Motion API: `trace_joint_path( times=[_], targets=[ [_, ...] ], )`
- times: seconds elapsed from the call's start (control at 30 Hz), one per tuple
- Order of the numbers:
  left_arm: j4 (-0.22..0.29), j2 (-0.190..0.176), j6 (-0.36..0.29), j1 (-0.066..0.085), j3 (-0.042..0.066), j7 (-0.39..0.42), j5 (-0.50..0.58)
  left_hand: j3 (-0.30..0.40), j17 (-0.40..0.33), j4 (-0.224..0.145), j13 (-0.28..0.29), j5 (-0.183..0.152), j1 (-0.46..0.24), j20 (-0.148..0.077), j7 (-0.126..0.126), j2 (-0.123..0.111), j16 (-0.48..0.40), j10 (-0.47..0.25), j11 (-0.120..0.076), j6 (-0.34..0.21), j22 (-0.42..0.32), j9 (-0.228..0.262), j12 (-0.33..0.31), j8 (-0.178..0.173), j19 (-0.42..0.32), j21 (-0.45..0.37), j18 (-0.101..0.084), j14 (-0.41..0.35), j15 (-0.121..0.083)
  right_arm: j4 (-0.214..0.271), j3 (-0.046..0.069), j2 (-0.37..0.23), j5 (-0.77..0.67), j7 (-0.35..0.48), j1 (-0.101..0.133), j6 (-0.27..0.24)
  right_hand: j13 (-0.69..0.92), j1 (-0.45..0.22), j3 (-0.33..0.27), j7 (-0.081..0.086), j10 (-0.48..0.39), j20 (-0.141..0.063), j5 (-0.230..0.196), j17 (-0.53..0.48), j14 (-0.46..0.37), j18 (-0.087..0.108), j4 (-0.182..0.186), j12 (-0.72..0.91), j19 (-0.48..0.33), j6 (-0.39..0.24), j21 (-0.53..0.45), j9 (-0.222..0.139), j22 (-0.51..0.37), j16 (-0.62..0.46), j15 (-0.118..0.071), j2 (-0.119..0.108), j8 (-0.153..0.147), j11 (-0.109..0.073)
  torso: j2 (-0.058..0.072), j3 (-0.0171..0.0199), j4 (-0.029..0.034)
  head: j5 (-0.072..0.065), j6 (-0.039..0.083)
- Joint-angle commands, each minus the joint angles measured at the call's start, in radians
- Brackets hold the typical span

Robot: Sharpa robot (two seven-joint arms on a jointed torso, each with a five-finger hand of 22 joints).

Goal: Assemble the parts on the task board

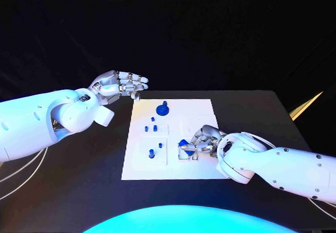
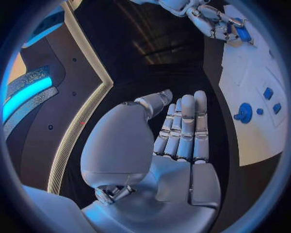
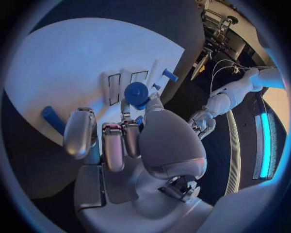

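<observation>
A black desk (image 1: 77,185) against a dark backdrop is what everything sits on, with the white task board (image 1: 174,168) laid out in the middle. So progress-wise, it looks maybe halfway: a round blue knob part (image 1: 163,109) is already seated near the far end of the board, and a few small blue pegs (image 1: 151,129) are seen standing upright in their recessed squares further down, so those seem done. The right hand (image 1: 200,143) is held above the board's right side with fingers curled around a blue part (image 1: 184,144), which looks like it's being held right now, not seated yet. The left hand (image 1: 121,86) is held up off the board's far left corner, fingers loosely together, nothing gripped. Probably a piece or two is left.
</observation>
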Motion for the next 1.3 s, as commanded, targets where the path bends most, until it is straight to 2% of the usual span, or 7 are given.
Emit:
trace_joint_path(
  times=[0.03, 0.23, 0.6, 0.77, 0.93, 1.1, 1.3],
  targets=[
    [0.002, 0.002, 0.003, 0.001, 0.001, 0.001, 0.001, -0.039, -0.009, 0.018, 0.016, 0.007, -0.011, 0.007, 0.011, 0.016, -0.002, -0.018, 0.003, -0.006, -0.008, 0.006, 0.014, 0.023, -0.002, -0.02, -0.01, -0.008, 0.0, -0.01, 0.0, 0.008, -0.008, -0.004, -0.003, 0.011, 0.126, -0.001, -0.03, -0.015, 0.033, -0.004, 0.007, 0.212, 0.097, -0.023, 0.005, 0.015, 0.019, 0.079, 0.021, 0.048, 0.035, 0.015, -0.008, 0.055, 0.048, -0.014, 0.0, 0.0009, -0.0005, 0.001, 0.0],
    [0.003, 0.002, 0.004, 0.001, 0.001, 0.0, 0.001, -0.039, -0.009, 0.018, 0.016, 0.007, -0.011, 0.007, 0.011, 0.016, -0.002, -0.018, 0.003, -0.006, -0.008, 0.006, 0.014, 0.023, -0.002, -0.02, -0.01, -0.008, 0.0, -0.029, 0.0, 0.022, -0.015, -0.016, -0.004, 0.031, 0.124, -0.004, -0.033, -0.015, 0.032, -0.005, 0.006, 0.21, 0.097, -0.022, 0.006, 0.012, 0.018, 0.08, 0.019, 0.049, 0.033, 0.015, -0.009, 0.058, 0.049, -0.015, 0.0, 0.0008, -0.0005, 0.004, 0.0],
    [0.003, 0.001, 0.003, 0.001, 0.001, -0.001, 0.001, -0.039, -0.009, 0.018, 0.016, 0.007, -0.011, 0.007, 0.011, 0.016, -0.002, -0.018, 0.003, -0.006, -0.008, 0.006, 0.014, 0.023, -0.002, -0.02, -0.01, -0.008, 0.0, -0.042, 0.0, 0.035, -0.046, -0.027, -0.006, 0.026, 0.124, -0.021, -0.049, -0.018, 0.033, -0.007, 0.006, 0.209, 0.096, -0.022, 0.007, 0.011, 0.018, 0.083, 0.016, 0.052, 0.033, 0.014, -0.012, 0.065, 0.054, -0.017, 0.001, 0.0011, -0.0004, 0.004, 0.0],
    [0.003, 0.001, 0.003, 0.001, 0.001, -0.001, 0.001, -0.039, -0.009, 0.018, 0.016, 0.007, -0.011, 0.007, 0.011, 0.016, -0.002, -0.018, 0.003, -0.006, -0.008, 0.006, 0.014, 0.023, -0.002, -0.02, -0.01, -0.008, 0.0, -0.038, 0.0, 0.037, -0.05, -0.02, -0.007, 0.034, 0.127, -0.074, -0.104, -0.02, 0.035, -0.01, 0.005, 0.211, 0.097, -0.023, 0.007, 0.009, 0.019, 0.083, 0.017, 0.058, 0.038, 0.015, -0.014, 0.07, 0.062, -0.019, 0.0, 0.0014, -0.0006, 0.004, 0.0],
    [0.004, 0.0, 0.002, 0.001, 0.001, -0.001, 0.001, -0.039, -0.009, 0.018, 0.016, 0.007, -0.011, 0.007, 0.011, 0.016, -0.002, -0.018, 0.003, -0.006, -0.008, 0.006, 0.014, 0.023, -0.002, -0.02, -0.01, -0.008, 0.0, -0.033, 0.0, 0.036, -0.059, -0.014, -0.007, 0.04, 0.129, -0.155, -0.186, -0.021, 0.036, -0.011, 0.005, 0.213, 0.097, -0.023, 0.009, 0.005, 0.02, 0.08, 0.016, 0.065, 0.043, 0.015, -0.014, 0.082, 0.071, -0.02, 0.0, 0.001, -0.0008, 0.005, 0.0],
    [0.004, -0.001, 0.002, 0.001, 0.001, -0.002, 0.001, -0.039, -0.009, 0.018, 0.016, 0.007, -0.011, 0.007, 0.011, 0.016, -0.002, -0.018, 0.003, -0.006, -0.008, 0.006, 0.014, 0.023, -0.002, -0.02, -0.01, -0.008, 0.0, -0.03, 0.0, 0.033, -0.071, -0.013, -0.007, 0.039, 0.13, -0.186, -0.216, -0.021, 0.036, -0.011, 0.005, 0.215, 0.098, -0.023, 0.01, 0.003, 0.021, 0.078, 0.016, 0.067, 0.046, 0.016, -0.014, 0.087, 0.073, -0.02, 0.0, 0.001, -0.0009, 0.006, 0.0],
    [0.004, -0.003, 0.001, 0.001, 0.001, -0.002, 0.001, -0.039, -0.009, 0.018, 0.016, 0.007, -0.011, 0.007, 0.011, 0.016, -0.002, -0.018, 0.003, -0.006, -0.008, 0.006, 0.014, 0.023, -0.002, -0.02, -0.01, -0.008, 0.0, -0.027, 0.0, 0.027, -0.092, -0.013, -0.008, 0.036, 0.131, -0.194, -0.222, -0.021, 0.036, -0.011, 0.006, 0.215, 0.098, -0.023, 0.01, 0.003, 0.021, 0.078, 0.015, 0.068, 0.046, 0.016, -0.015, 0.089, 0.074, -0.02, 0.0, 0.0013, -0.0004, 0.007, 0.0]
  ],
)
